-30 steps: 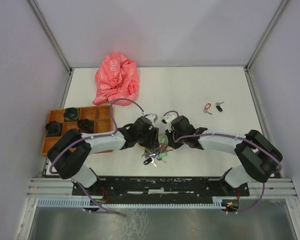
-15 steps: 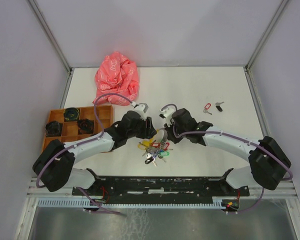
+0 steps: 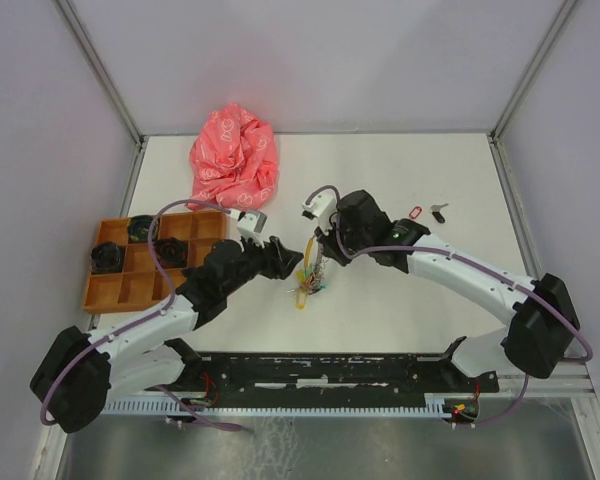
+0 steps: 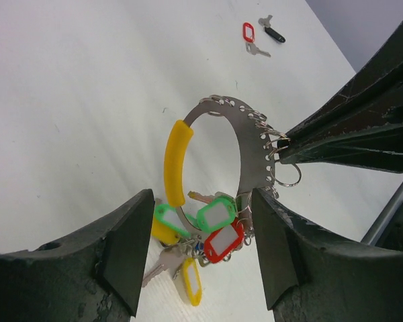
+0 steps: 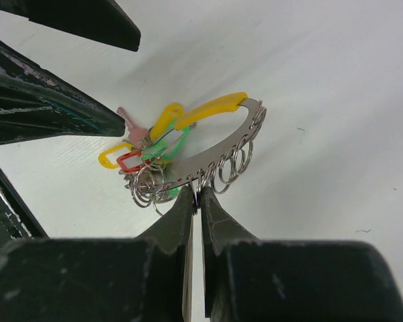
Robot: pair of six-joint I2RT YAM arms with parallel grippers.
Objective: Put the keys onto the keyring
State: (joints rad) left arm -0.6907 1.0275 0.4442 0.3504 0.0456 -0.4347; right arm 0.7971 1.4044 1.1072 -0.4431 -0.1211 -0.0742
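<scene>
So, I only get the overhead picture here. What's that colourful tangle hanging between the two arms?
Observer: The wrist cameras show a big metal keyring with a yellow sleeve and plastic-tagged keys dangling from it.
Operator: What's holding it up?
Observer: The right gripper is shut on its perforated edge, where the small wire loops hang.
Operator: And the other arm?
Observer: The left gripper is open, one finger either side of the hanging tags.
</scene>
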